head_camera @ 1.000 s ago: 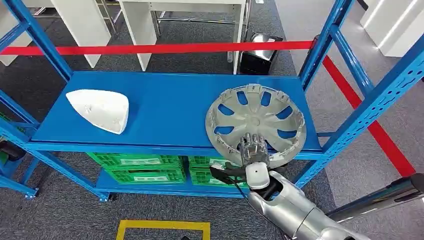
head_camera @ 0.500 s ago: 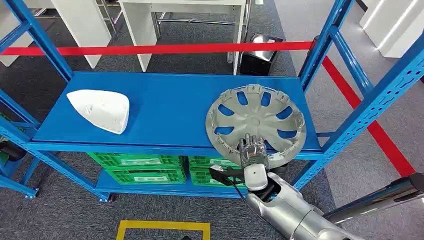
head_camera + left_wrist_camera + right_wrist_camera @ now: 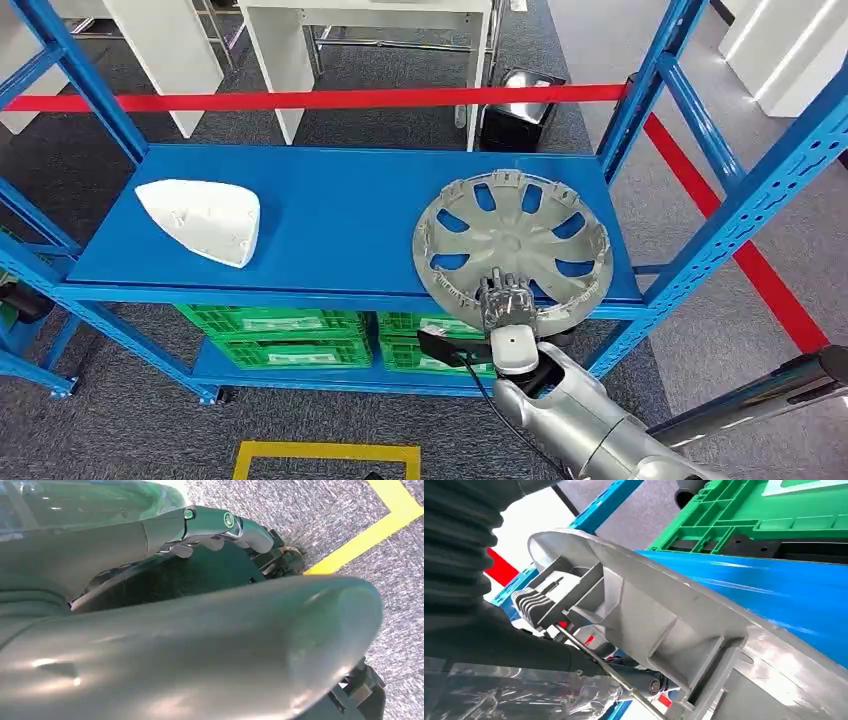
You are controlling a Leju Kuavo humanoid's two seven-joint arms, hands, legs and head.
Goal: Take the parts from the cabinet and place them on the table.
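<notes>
A blue metal rack (image 3: 330, 215) stands on grey carpet, red tape (image 3: 300, 98) behind, green crates (image 3: 275, 328) below. The grey spoked wheel cover (image 3: 512, 245) overhangs the shelf's right front edge, touched there by the right hand (image 3: 507, 300). The left hand (image 3: 220, 527) grasps nothing, fingers loosely curled.

You see a matt grey plastic wheel cover (image 3: 512, 245) on the smooth, glossy blue metal shelf (image 3: 330, 215), centre frame.
</notes>
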